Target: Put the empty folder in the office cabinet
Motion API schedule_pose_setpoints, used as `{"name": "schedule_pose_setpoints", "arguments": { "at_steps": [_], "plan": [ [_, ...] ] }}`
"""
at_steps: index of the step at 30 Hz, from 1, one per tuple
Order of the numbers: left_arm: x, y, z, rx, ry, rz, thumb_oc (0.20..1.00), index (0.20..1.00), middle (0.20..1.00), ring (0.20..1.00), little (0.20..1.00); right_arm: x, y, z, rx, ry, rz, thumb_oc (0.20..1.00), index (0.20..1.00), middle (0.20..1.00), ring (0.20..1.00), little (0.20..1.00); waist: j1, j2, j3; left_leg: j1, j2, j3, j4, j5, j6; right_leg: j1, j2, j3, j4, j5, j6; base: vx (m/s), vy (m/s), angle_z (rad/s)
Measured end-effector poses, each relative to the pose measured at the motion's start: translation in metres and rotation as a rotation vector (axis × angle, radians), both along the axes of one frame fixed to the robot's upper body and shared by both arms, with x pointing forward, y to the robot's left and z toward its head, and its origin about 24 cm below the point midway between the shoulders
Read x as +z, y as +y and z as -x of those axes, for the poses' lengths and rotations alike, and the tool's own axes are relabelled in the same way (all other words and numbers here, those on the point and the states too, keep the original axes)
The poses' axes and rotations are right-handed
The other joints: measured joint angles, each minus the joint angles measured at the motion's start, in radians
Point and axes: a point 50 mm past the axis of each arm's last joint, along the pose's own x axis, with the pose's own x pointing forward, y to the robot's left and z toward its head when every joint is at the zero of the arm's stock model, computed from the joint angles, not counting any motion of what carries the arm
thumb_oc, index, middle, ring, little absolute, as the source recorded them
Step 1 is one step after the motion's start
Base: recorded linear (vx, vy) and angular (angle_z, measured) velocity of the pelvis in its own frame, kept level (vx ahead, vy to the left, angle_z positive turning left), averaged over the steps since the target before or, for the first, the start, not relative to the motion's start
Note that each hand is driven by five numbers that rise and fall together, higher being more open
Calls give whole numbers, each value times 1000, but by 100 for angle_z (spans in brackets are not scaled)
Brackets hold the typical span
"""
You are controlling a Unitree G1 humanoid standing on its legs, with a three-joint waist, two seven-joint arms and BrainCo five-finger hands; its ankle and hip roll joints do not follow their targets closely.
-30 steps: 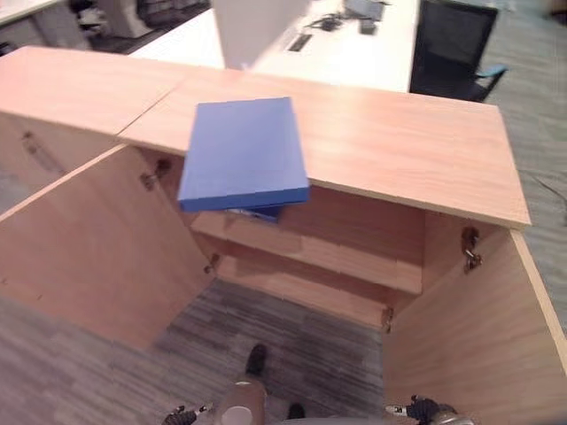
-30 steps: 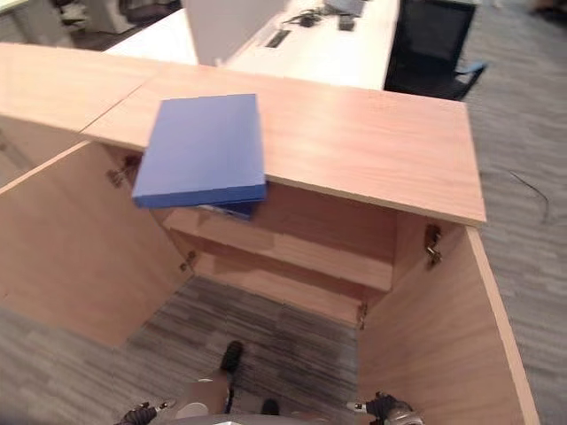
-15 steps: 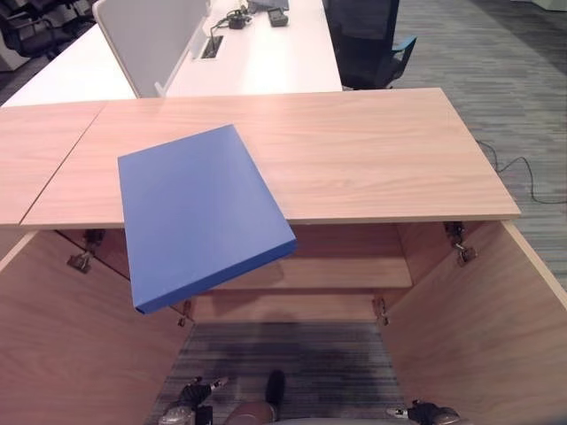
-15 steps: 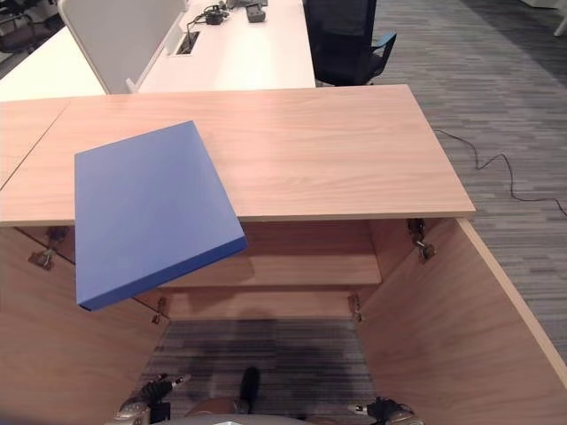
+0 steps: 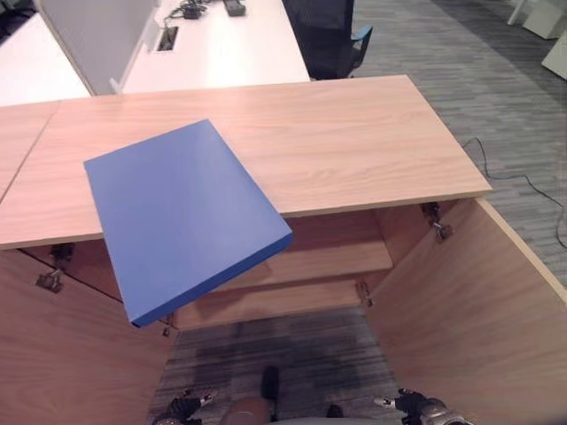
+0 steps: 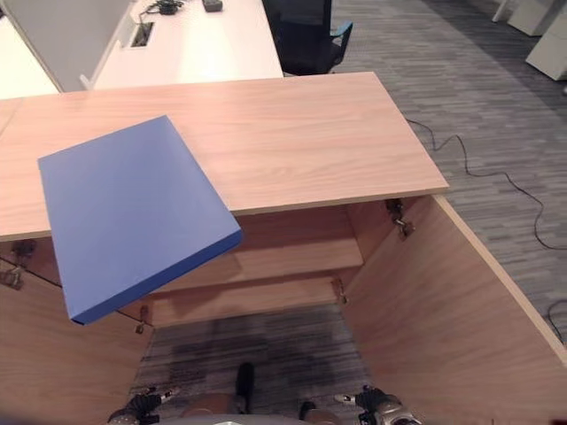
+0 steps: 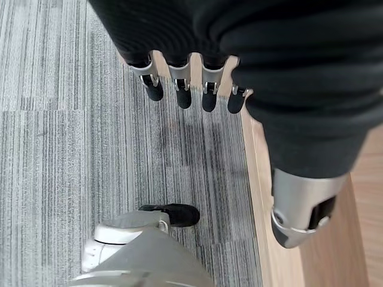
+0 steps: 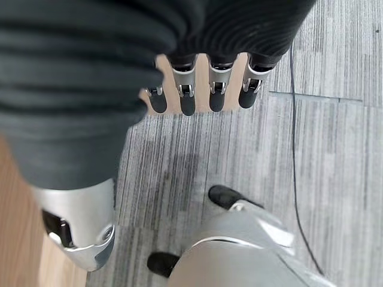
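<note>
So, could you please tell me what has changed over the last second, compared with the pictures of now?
Mostly the camera has swung, so the whole scene shifted; the cabinet now shows squarely. The blue folder lies on the cabinet top as before, its near end overhanging the open front. Nothing was grasped or released: the left hand and right hand hang open and empty over the carpet. Both doors stay open.

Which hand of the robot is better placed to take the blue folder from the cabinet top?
Probably the left. The blue folder overhangs the cabinet top toward the robot's left, nearer the left hand. The right hand hangs low by the right door. Both hands are open and empty.
</note>
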Motion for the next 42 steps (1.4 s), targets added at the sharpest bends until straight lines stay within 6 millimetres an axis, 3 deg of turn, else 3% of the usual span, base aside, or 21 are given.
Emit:
{"name": "schedule_pose_setpoints", "arguments": {
  "at_steps": [3,5,8,9,10,11,13,14,16,17,19,21,23,24,27,29,33,35,36,42],
  "plan": [
    [1,2,-2,5,-8,-6,1000,1000,1000,1000,1000,0,2,-1,18,0,-1,1000,1000,1000,1000,1000,2,2,3,-17,18,3,14,2,-1,-7,13,17,31,-23,-3,-68,-190,5],
    [3,7,-2,5,-9,-19,1000,1000,1000,1000,1000,-2,7,0,38,5,-8,1000,1000,1000,1000,1000,27,-15,-1,-23,24,-1,23,4,-12,-10,14,16,17,-34,-8,-201,-354,0],
    [3,8,-2,72,-39,10,1000,1000,1000,1000,1000,2,10,-14,72,-38,-11,1000,1000,1000,1000,1000,52,-16,7,-78,65,-25,77,11,-64,-29,65,7,1,-19,-42,-300,-332,18],
    [6,5,-9,109,-97,42,1000,1000,1000,1000,1000,3,8,-16,72,-46,-6,1000,1000,1000,1000,1000,49,-12,25,-117,76,-73,125,28,-89,-40,91,-30,32,-24,-64,-326,-179,59],
    [9,3,-16,106,-132,51,1000,1000,1000,1000,1000,4,8,-18,73,-52,-5,1000,1000,1000,1000,1000,53,-13,33,-129,79,-89,137,40,-106,-52,94,-41,53,-30,-75,-342,-117,77],
    [17,0,-34,126,-225,85,1000,1000,1000,1000,1000,6,7,-23,73,-69,-2,1000,1000,1000,1000,1000,54,-14,59,-144,77,-108,152,73,-155,-64,90,-67,90,-44,-97,-235,-35,44],
    [23,-2,-45,153,-296,119,1000,1000,1000,1000,1000,8,5,-28,62,-99,-4,1000,1000,1000,1000,1000,58,-37,74,-151,67,-109,158,127,-190,-89,59,-77,132,-53,-147,-141,9,13],
    [27,-2,-49,174,-329,138,1000,1000,1000,1000,1000,10,6,-32,50,-132,-11,1000,1000,1000,1000,1000,47,-61,87,-157,65,-71,259,33,-116,-83,36,-71,125,-36,-156,-76,46,-7],
    [32,-6,-60,180,-378,160,1000,1000,1000,1000,1000,11,3,-31,18,-140,-15,1000,1000,1000,1000,1000,24,-75,89,-132,76,-66,323,-49,-109,-55,13,-86,71,10,-138,-21,77,22],
    [36,-8,-66,197,-411,178,1000,1000,1000,1000,1000,11,0,-30,15,-138,-7,1000,1000,1000,1000,1000,9,-72,92,-106,91,-64,332,-65,-108,-44,12,-93,53,23,-134,58,120,28],
    [44,-8,-76,210,-469,193,1000,1000,1000,1000,1000,11,-3,-28,9,-126,5,1000,1000,1000,1000,1000,-12,-64,91,-32,120,-59,295,-71,-113,-32,13,-101,29,38,-126,87,186,25],
    [50,-12,-82,201,-505,200,1000,1000,1000,1000,1000,10,-9,-19,-23,-110,12,1000,1000,1000,1000,1000,-32,-32,74,57,142,-40,172,-71,-114,-15,21,-126,1,58,-104,37,199,39],
    [57,-16,-87,191,-553,209,1000,1000,1000,1000,1000,10,-18,-12,-87,-102,21,1000,1000,1000,1000,1000,-35,24,45,123,147,-29,16,-60,-106,-13,36,-153,-26,82,-81,14,222,37],
    [59,-16,-88,188,-560,206,1000,1000,1000,1000,1000,10,-21,-9,-94,-98,29,1000,1000,1000,1000,1000,-36,46,32,134,151,-21,-6,-74,-121,-15,40,-163,-28,84,-74,27,293,29],
    [75,-7,-92,142,-626,154,1000,1000,1000,1000,1000,10,-16,-9,-108,-111,8,1000,1000,1000,1000,1000,-15,39,17,134,100,-25,-12,-65,-111,-6,-6,-158,-59,114,-23,12,132,9],
    [85,7,-88,139,-656,97,1000,1000,1000,1000,1000,9,-11,-12,-106,-118,-5,1000,1000,1000,1000,1000,-7,32,4,132,59,-25,-12,-69,-79,6,-41,-154,-89,134,8,13,198,5],
    [124,39,-83,152,-805,-65,1000,1000,1000,1000,1000,8,-8,-11,-111,-111,-15,1000,1000,1000,1000,1000,15,26,-13,130,28,-4,-12,-72,-58,8,-67,-128,-123,161,35,17,93,-10],
    [131,50,-79,153,-815,-136,1000,1000,1000,1000,1000,6,-7,-8,-114,-104,-17,1000,1000,1000,1000,1000,26,26,-21,130,24,-2,-12,-73,-55,18,-67,-125,-143,174,35,27,14,-6],
    [143,67,-72,182,-834,-244,1000,1000,1000,1000,1000,5,-8,-3,-120,-88,-15,1000,1000,1000,1000,1000,31,20,-25,133,24,-2,-12,-73,-55,41,-60,-126,-186,196,34,48,-22,-4],
    [169,86,-51,194,-855,-495,1000,1000,1000,1000,1000,1,-9,15,-171,-41,-17,1000,1000,1000,1000,1000,58,-3,-35,137,35,0,-12,-73,-58,54,-46,-126,-214,205,34,18,-23,-1]
  ]
}}
